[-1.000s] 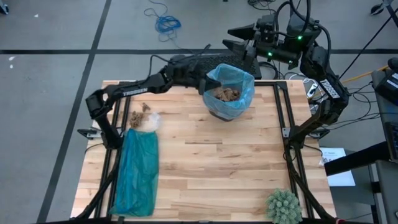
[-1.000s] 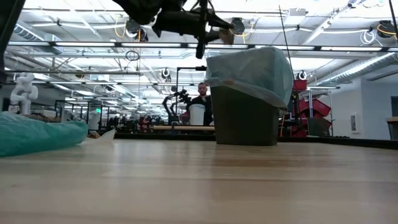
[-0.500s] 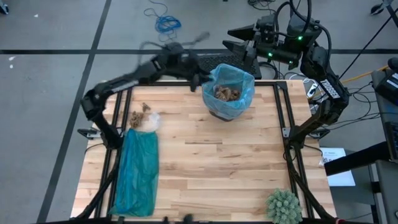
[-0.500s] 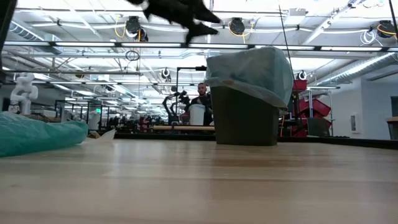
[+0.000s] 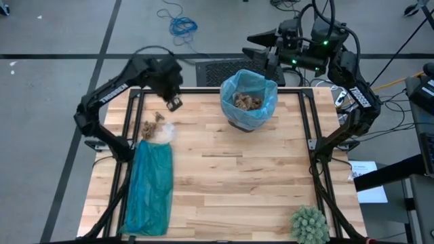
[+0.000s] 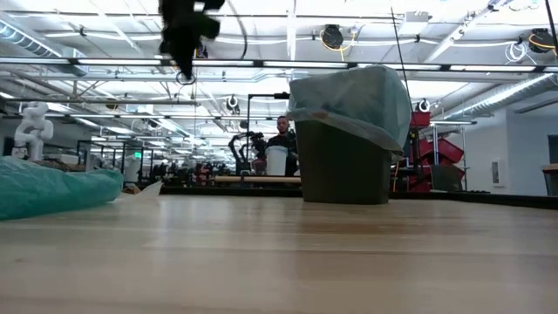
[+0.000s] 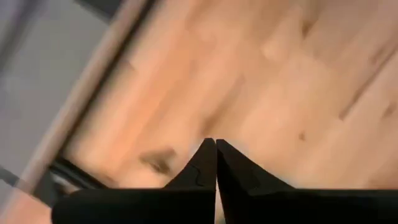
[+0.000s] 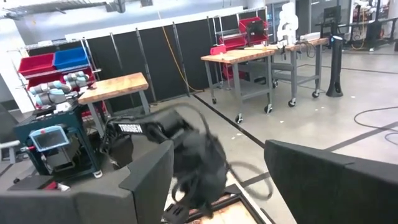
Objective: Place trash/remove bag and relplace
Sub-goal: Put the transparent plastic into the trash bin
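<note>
A small dark bin (image 6: pixel 342 166) lined with the pale blue bag (image 5: pixel 264 102) stands at the table's far middle, with brown trash scraps (image 5: pixel 247 102) inside. More trash lies on the table at the far left: brown scraps (image 5: pixel 152 125) and a white wad (image 5: pixel 164 133). My left gripper (image 5: pixel 174 104) hangs shut, pointing down, in the air just beyond those scraps; its tips (image 7: pixel 216 143) meet with nothing between them. My right gripper (image 5: pixel 260 45) stands open and level, beyond the bin's far side.
A teal-green plastic bag (image 5: pixel 149 186) lies along the table's left side, its far end against the white wad. A spiky green ball (image 5: pixel 310 225) sits at the near right corner. Bare wood spreads over the middle and right. A person stands in the room beyond the table (image 6: pixel 283 139).
My left gripper has swung away from the bin's left rim toward the table's far left corner and has tipped from nearly level to pointing down. The bin, the bag and the trash on the table stay where they were.
</note>
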### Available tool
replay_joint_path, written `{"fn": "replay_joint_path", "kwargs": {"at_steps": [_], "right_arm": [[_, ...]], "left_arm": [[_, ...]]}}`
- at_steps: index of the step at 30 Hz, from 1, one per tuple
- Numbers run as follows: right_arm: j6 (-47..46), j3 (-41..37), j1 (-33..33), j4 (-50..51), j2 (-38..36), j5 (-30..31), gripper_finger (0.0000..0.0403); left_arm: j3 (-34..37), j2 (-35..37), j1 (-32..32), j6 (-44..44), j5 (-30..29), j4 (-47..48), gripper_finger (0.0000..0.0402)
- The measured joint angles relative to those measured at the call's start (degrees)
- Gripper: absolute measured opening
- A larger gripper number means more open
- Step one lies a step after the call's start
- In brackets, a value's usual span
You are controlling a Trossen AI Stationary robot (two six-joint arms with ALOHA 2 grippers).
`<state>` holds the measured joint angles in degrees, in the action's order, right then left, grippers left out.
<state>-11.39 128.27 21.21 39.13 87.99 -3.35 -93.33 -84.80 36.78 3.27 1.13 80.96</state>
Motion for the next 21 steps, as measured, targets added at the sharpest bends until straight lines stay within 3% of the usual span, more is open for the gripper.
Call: {"fn": "replay_joint_path", "kwargs": {"at_steps": [5,9,16,21], "right_arm": [[0.4,0.0,0.0,0.1,0.0,0.0,0.0244],[0.8,0.0,0.0,0.0,0.2,0.0,0.0244],[1.6,0.0,0.2,-0.6,0.9,0.0,0.0244],[1.6,0.0,0.2,-1.0,1.1,0.0,0.0244]], "left_arm": [[17.7,5.5,-0.7,-4.7,1.4,-5.9,0.0005],[27.7,4.8,-3.6,-9.0,3.2,-13.2,0.0025],[34.6,-0.3,-8.7,-14.9,5.0,-21.0,0.0103],[35.6,-5.7,-11.3,-16.4,-0.7,-23.8,0.0165]]}}
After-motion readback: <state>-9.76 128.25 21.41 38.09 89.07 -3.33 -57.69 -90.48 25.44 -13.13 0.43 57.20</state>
